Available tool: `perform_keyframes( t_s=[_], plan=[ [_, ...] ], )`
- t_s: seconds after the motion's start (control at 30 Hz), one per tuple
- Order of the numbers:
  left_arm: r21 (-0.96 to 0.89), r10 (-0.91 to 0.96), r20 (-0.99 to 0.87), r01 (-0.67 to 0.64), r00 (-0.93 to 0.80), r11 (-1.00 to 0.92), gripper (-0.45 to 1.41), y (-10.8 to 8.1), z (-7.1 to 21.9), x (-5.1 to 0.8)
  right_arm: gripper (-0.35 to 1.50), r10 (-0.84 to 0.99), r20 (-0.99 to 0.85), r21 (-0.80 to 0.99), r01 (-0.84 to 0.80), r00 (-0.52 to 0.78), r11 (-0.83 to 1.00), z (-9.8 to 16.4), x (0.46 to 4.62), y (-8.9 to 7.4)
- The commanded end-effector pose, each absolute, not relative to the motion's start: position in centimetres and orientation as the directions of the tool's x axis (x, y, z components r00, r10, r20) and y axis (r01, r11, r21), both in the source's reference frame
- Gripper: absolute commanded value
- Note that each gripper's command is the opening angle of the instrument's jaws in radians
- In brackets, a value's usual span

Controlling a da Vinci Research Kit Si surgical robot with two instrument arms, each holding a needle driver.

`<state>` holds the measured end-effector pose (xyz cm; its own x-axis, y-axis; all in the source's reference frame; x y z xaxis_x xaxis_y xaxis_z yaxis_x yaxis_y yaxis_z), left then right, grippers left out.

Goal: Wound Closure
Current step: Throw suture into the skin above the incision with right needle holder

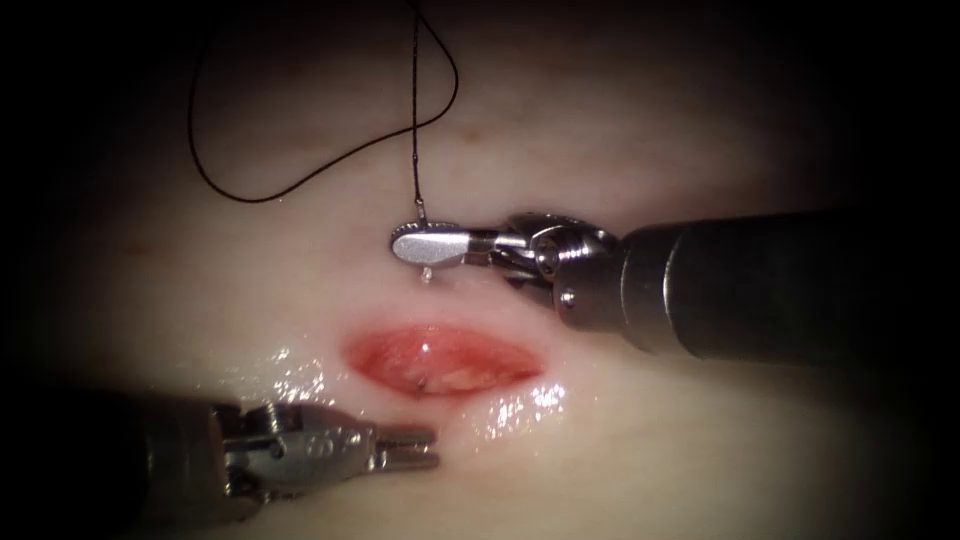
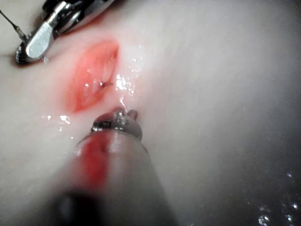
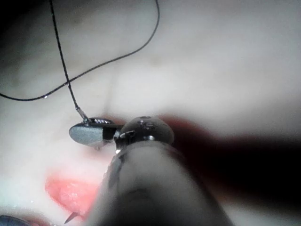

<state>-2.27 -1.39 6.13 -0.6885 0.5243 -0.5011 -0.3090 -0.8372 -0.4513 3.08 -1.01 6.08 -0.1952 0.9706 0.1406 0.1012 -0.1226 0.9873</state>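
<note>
Pale, wet, glossy tissue (image 1: 620, 440); shiny bare metal jaws on right tool (image 1: 428, 247); thin, dark, matt thread (image 1: 300, 180).

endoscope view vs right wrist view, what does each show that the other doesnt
Endoscope view: the whole cut and the left tool below it, holding nothing. Right wrist view: the needle's sharp tip standing out of the tissue at the cut's edge. Both: the right tool shut on the needle near its thread end, thread looping away.
</note>
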Motion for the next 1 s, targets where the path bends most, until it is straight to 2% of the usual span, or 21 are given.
perform_keyframes(
  t_s=[0.03, 0.47, 0.5, 0.53, 0.57, 0.67, 0.77, 0.83, 0.97, 1.0],
  plan=[
    [-0.453, 0.523, -0.501, -0.306, -0.69, -0.838, -0.13, -1.45, 6.19, -2.31, -0.35, 0.969, 0.155, 0.984, 0.112, -0.19, -0.136, 6.12, 3.2, -1.05],
    [-0.467, 0.521, -0.497, -0.292, -0.694, -0.835, -0.13, -1.37, 6.13, -1.95, -0.35, 0.968, 0.22, 0.969, 0.14, -0.119, -0.203, 5.99, 3.23, -1.48],
    [-0.465, 0.521, -0.496, -0.295, -0.695, -0.835, -0.13, -1.37, 6.13, -1.96, -0.18, 0.972, 0.179, 0.979, 0.122, -0.15, -0.161, 5.98, 3.25, -1.45],
    [-0.464, 0.522, -0.495, -0.296, -0.695, -0.835, -0.13, -1.37, 6.13, -1.96, 0.36, 0.976, 0.141, 0.986, 0.11, -0.165, -0.124, 5.98, 3.26, -1.42],
    [-0.464, 0.523, -0.495, -0.297, -0.694, -0.834, -0.13, -1.37, 6.13, -1.98, 0.61, 0.979, 0.08, 0.994, 0.088, -0.189, -0.064, 5.98, 3.27, -1.37],
    [-0.464, 0.524, -0.494, -0.3, -0.694, -0.834, -0.13, -1.38, 6.12, -2.0, 1.1, 0.969, -0.047, 0.998, 0.024, -0.244, 0.055, 6.01, 3.27, -1.22],
    [-0.464, 0.524, -0.494, -0.3, -0.694, -0.834, -0.13, -1.39, 6.11, -2.0, 1.15, 0.95, -0.169, 0.985, -0.027, -0.262, 0.168, 6.04, 3.23, -1.02],
    [-0.464, 0.523, -0.494, -0.298, -0.694, -0.834, -0.13, -1.39, 6.11, -1.99, 1.08, 0.93, -0.256, 0.967, -0.073, -0.262, 0.245, 6.04, 3.19, -0.9],
    [-0.467, 0.525, -0.494, -0.298, -0.693, -0.832, -0.13, -1.4, 6.11, -1.94, 1.03, 0.815, -0.559, 0.82, -0.251, -0.155, 0.515, 5.94, 3.05, -0.55],
    [-0.467, 0.525, -0.494, -0.298, -0.693, -0.832, -0.13, -1.4, 6.11, -1.94, 1.03, 0.815, -0.559, 0.82, -0.251, -0.155, 0.515, 5.94, 3.05, -0.55]
  ],
)
